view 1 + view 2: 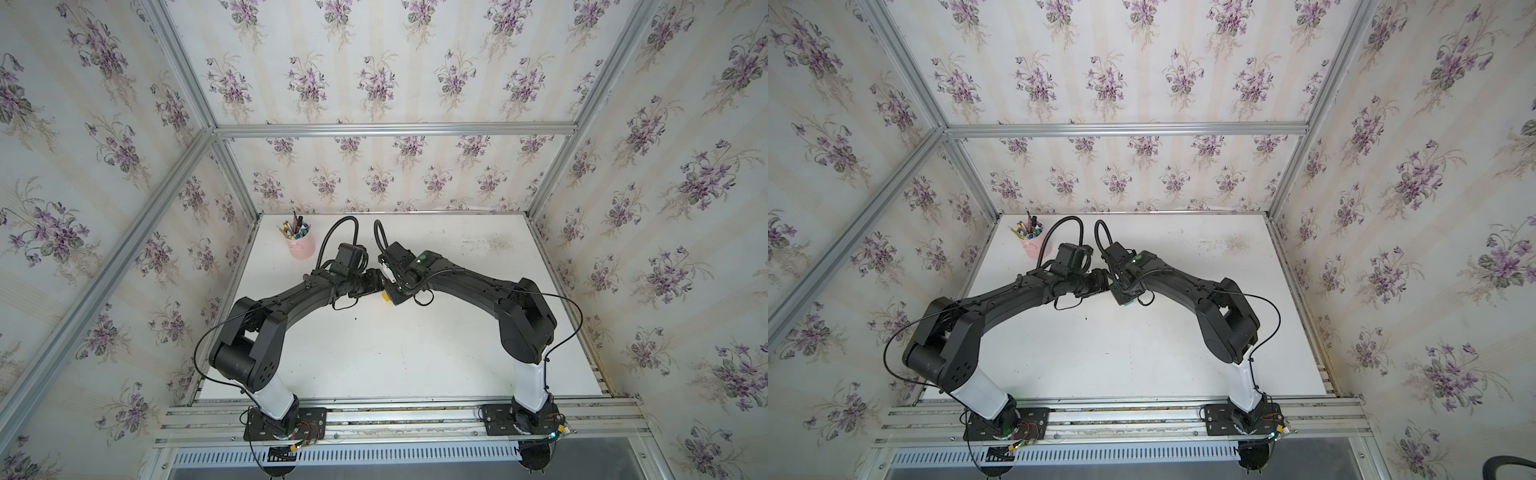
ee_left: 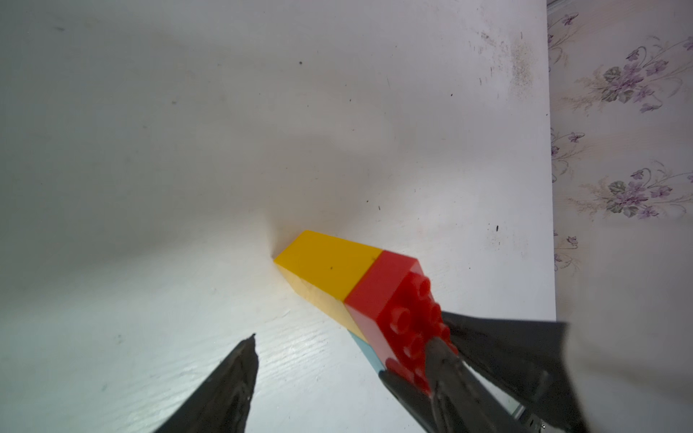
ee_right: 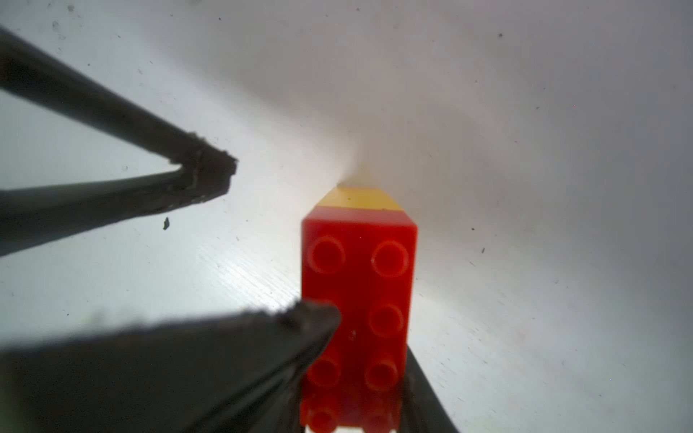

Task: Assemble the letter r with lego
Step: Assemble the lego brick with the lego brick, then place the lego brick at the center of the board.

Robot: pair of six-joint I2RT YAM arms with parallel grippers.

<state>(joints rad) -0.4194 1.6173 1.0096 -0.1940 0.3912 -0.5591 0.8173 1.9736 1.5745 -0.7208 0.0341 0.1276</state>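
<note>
The letter r (image 2: 360,288) is pinched by the right hand (image 3: 354,375), the left hand (image 2: 342,338) spread at its 9 o'clock.

There is one red studded plastic brick (image 3: 356,300) and one pale teal plastic brick (image 2: 369,352). The yellow plastic bar (image 2: 326,262) shows no seam, so its bricks cannot be counted. One pink pen cup (image 1: 301,248) stands on one white worktop (image 1: 395,353). There are two black robot arms: left arm (image 1: 286,301) and right arm (image 1: 469,282).

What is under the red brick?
A yellow bar sits under the red brick, reaching toward the white table. A sliver of teal brick peeks out beside it; the red brick covers the rest of it.
</note>
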